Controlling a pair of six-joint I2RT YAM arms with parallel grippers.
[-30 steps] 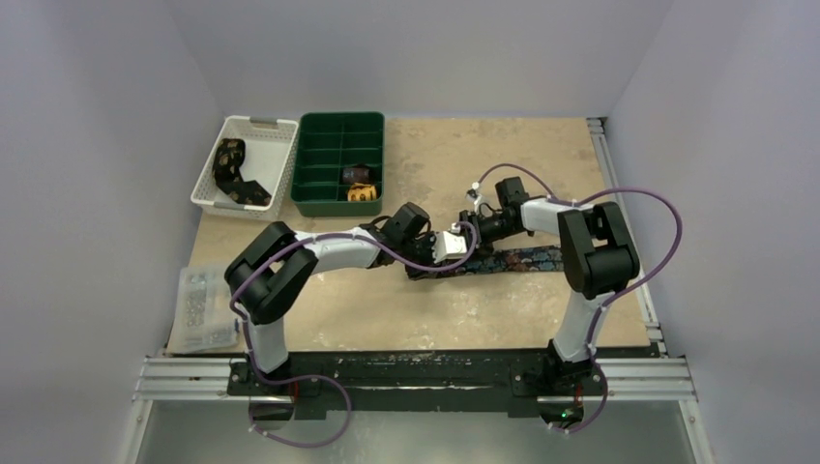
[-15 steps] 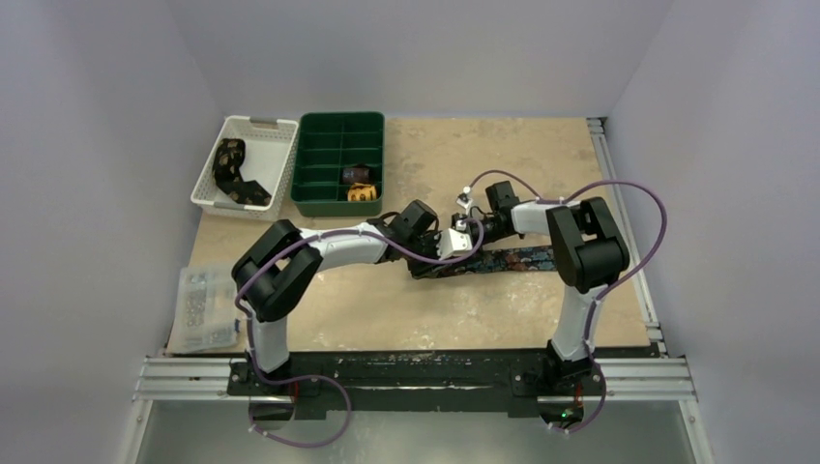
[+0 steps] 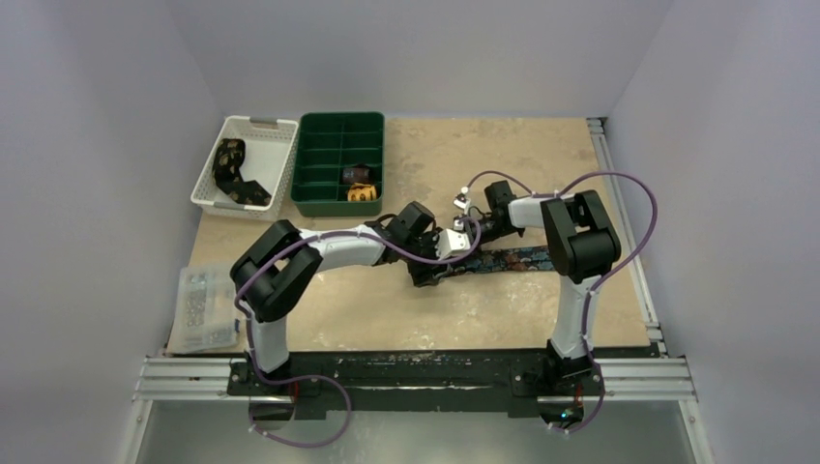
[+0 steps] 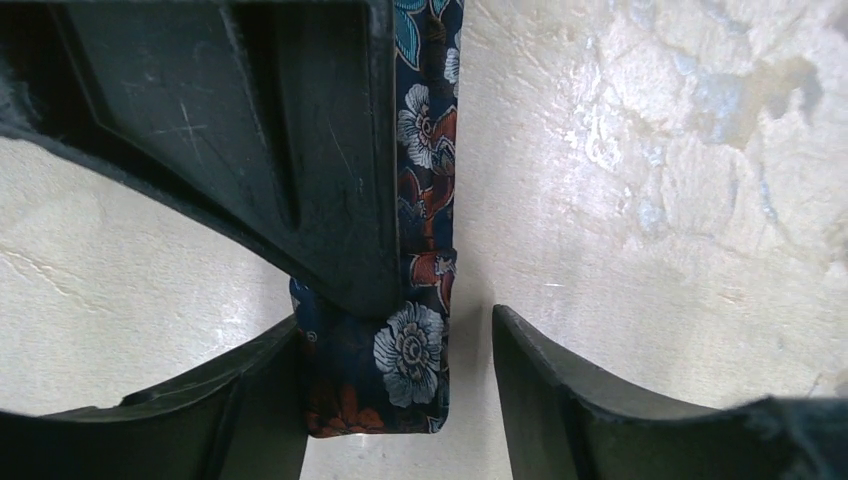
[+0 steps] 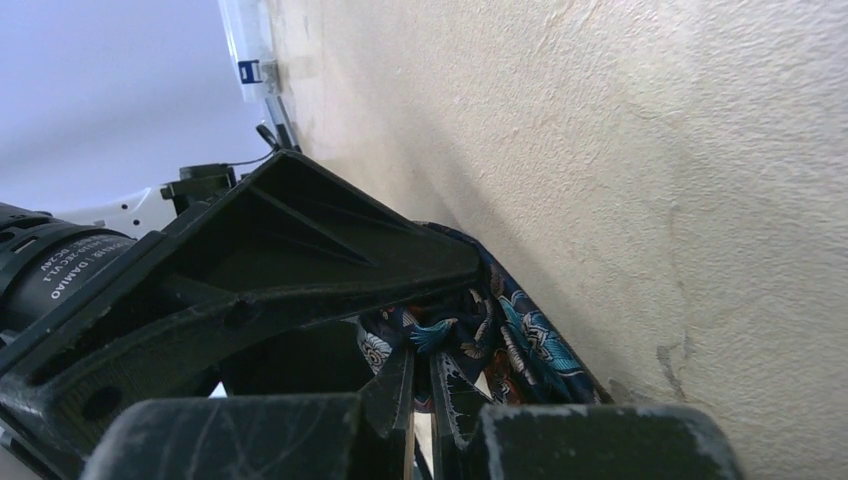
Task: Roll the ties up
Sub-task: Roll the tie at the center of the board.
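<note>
step: starting roll | dark navy floral-print fabric necktie [image 4: 418,345], folded tip between spread-apart left gripper [image 4: 398,335] jaws | right gripper [image 5: 420,372] pinched on necktie | next, likely: left closes on fold, turns it over

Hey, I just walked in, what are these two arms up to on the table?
Both arms meet over a navy floral tie lying flat on the table. The left gripper is open, straddling the tie's folded end; the right gripper looks pinched shut on the fabric there. Two rolled ties sit in the green tray, and another tie lies in the white basket.
</note>
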